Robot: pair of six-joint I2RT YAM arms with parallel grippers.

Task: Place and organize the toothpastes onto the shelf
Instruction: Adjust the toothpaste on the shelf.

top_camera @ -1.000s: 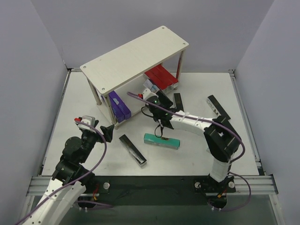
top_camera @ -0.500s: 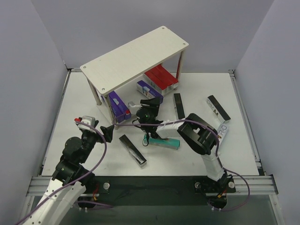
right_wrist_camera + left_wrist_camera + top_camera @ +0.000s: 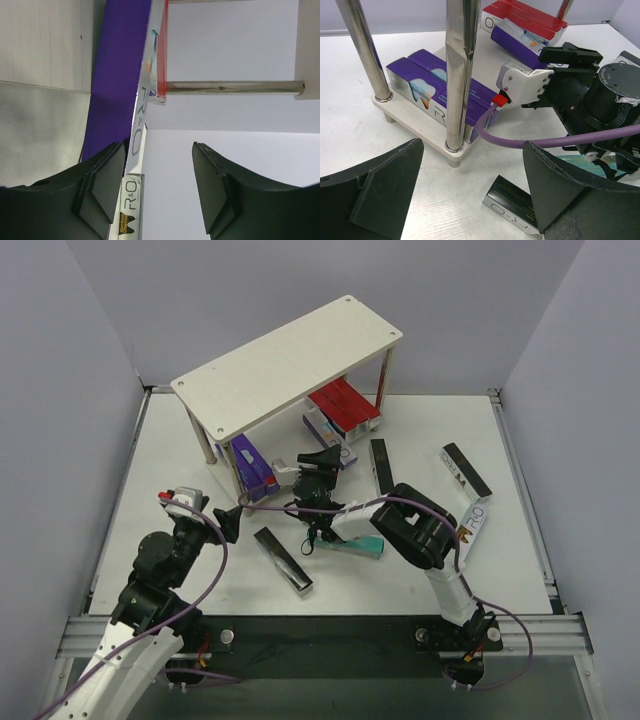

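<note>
The shelf (image 3: 290,355) stands askew at the back of the white table (image 3: 160,470), its pale, grainy top board carried on thin, mirror-bright metal rods (image 3: 461,75). On the lower board two glossy purple toothpastes (image 3: 435,87) lie flat side by side at the left end, their white printed ends facing out. A tight block of red cartons (image 3: 345,405) fills the right end, with another purple carton (image 3: 322,428) right beside them; I cannot tell whether it sits fully on the board.

The right gripper (image 3: 322,458) hovers at that purple carton. Its matte black fingers are parted with only air between them, and one lies close along the carton's white edge without clamping it. The left gripper (image 3: 228,523) hangs near the shelf's left front leg, jaws spread wide and empty.

Loose on the table lie a slim black carton (image 3: 283,558) set diagonally, a teal carton (image 3: 360,545) half hidden under the right arm, a second black carton (image 3: 380,465) near the shelf, a third black carton (image 3: 465,468) and a white-ended carton (image 3: 478,518) further right
</note>
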